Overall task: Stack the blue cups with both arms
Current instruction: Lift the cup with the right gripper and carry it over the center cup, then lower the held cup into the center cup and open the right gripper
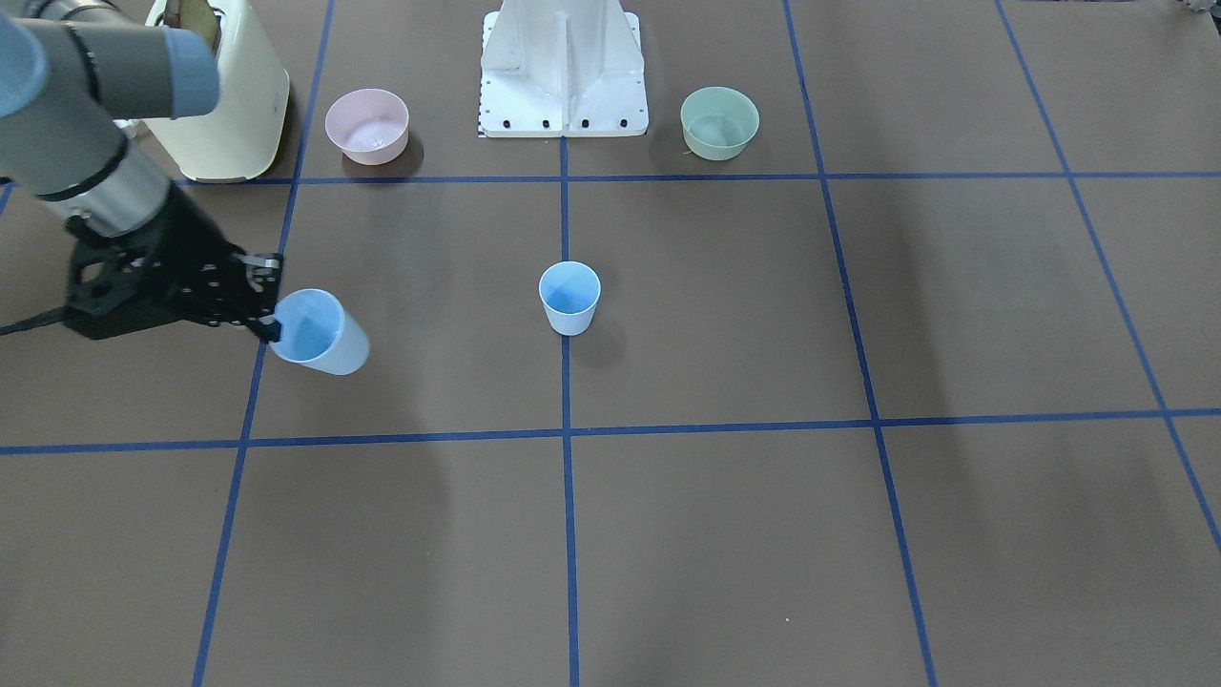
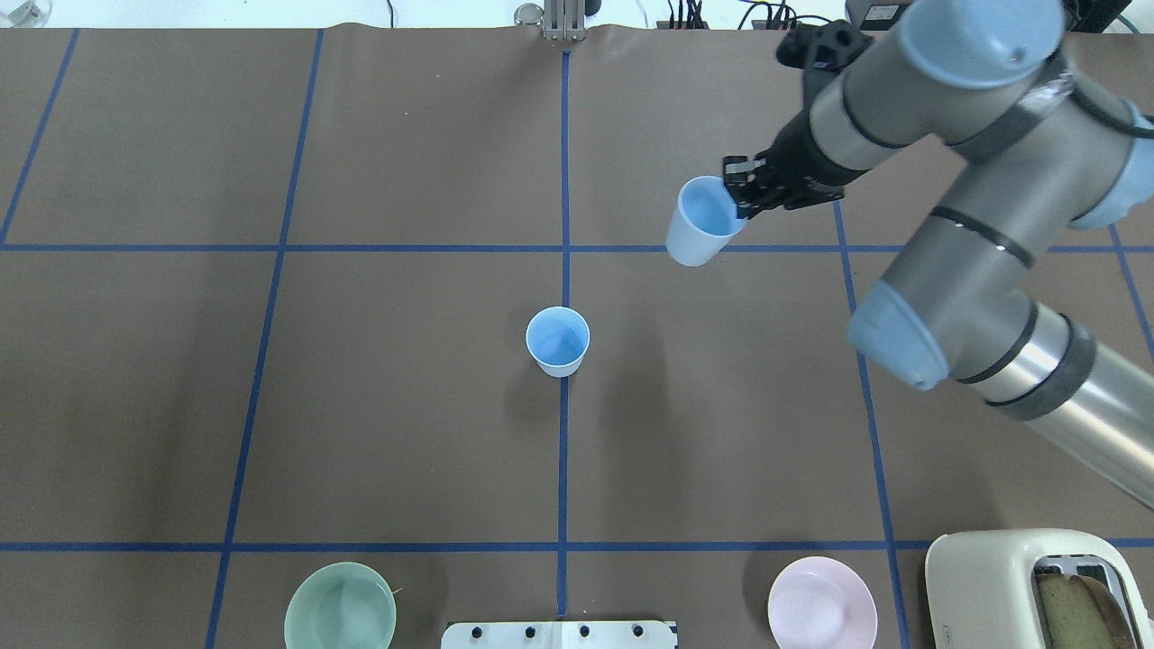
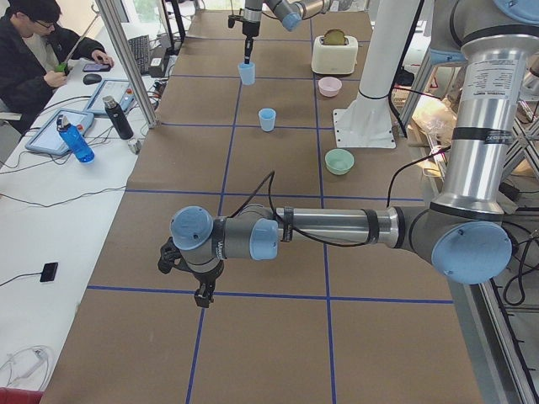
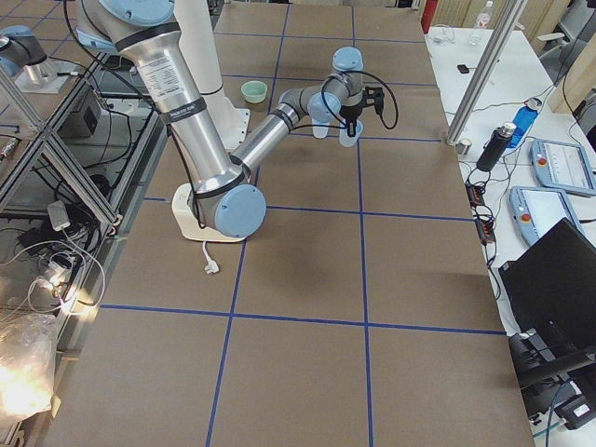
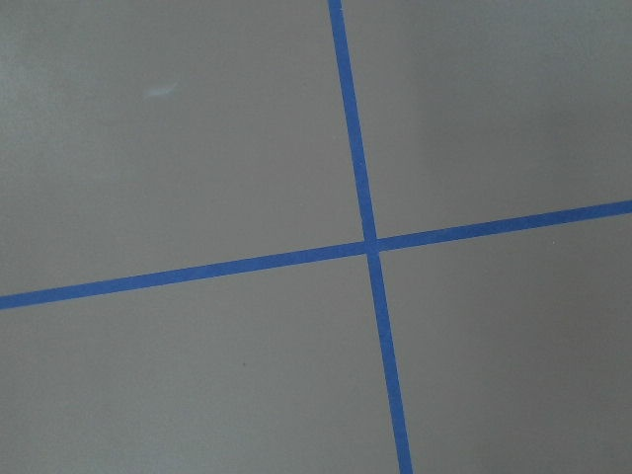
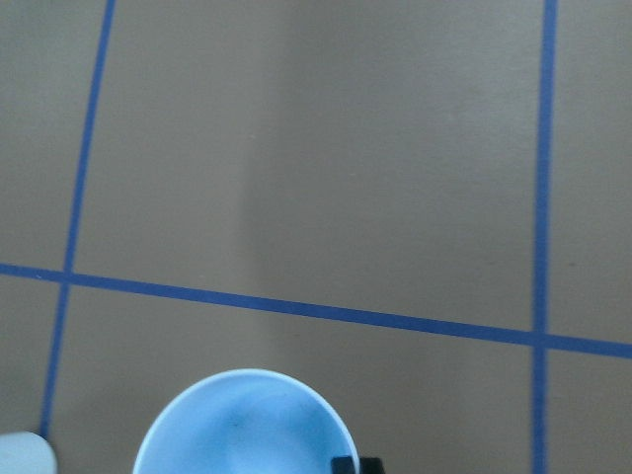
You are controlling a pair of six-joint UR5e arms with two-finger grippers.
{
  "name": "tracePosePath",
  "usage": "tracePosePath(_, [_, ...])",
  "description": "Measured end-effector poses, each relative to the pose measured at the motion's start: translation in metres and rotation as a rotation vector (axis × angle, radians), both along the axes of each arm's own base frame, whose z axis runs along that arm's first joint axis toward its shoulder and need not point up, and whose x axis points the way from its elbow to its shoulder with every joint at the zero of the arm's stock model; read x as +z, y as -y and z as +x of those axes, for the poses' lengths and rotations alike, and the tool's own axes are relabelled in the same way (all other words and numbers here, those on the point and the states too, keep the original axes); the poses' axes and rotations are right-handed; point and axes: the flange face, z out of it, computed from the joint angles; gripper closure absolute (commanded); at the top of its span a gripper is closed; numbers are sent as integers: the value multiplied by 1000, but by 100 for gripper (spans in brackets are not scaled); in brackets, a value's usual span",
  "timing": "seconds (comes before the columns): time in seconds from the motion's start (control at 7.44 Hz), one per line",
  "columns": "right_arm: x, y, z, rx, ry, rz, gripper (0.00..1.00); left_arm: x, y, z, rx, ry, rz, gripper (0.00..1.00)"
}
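From across the surface point(image 1: 725, 534), the right arm's jaws point(image 1: 270, 303) pinch the rim of one blue cup point(image 1: 320, 332), lifted and tilted, well apart from the second cup point(image 1: 570, 298) standing upright on the centre tape line. Overhead, the held cup point(image 2: 701, 222) wants levelling, then centring directly above the standing cup point(image 2: 558, 341) before it is lowered straight in. From the left end, the left arm's jaws point(image 3: 202, 296) hang low over bare surface; spread or pressed together, I cannot tell
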Motion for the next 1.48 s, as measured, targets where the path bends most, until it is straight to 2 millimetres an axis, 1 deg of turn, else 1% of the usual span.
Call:
tracePosePath(0.13, [-43, -19, -34, 38, -12, -33, 100, -2, -6, 1, 1, 7, 5, 1])
tracePosePath(0.27, [-71, -39, -62, 74, -19, -46, 100, -3, -13, 1, 3, 9, 9, 1])
tracePosePath(0.4, [-83, -57, -87, 108, -31, -42, 100, -3, -18, 2, 4, 8, 9, 1])
tracePosePath(0.54, [-85, -72, -108, 129, -50, -31, 100, -3, -20, 2, 5, 6, 10, 1])
tracePosePath(0.67, [-83, -83, -122, 133, -64, -25, 100, -3, -21, 3, 6, 4, 10, 1])
tracePosePath(0.81, [-79, -90, -131, 128, -75, -25, 100, -3, -21, 3, 6, 3, 9, 1])
tracePosePath(1.07, [-72, -96, -140, 118, -91, -28, 100, -2, -21, 3, 6, 2, 8, 1])
tracePosePath(1.48, [-61, -98, -145, 112, -110, -36, 100, -1, -22, 3, 7, 2, 6, 1])
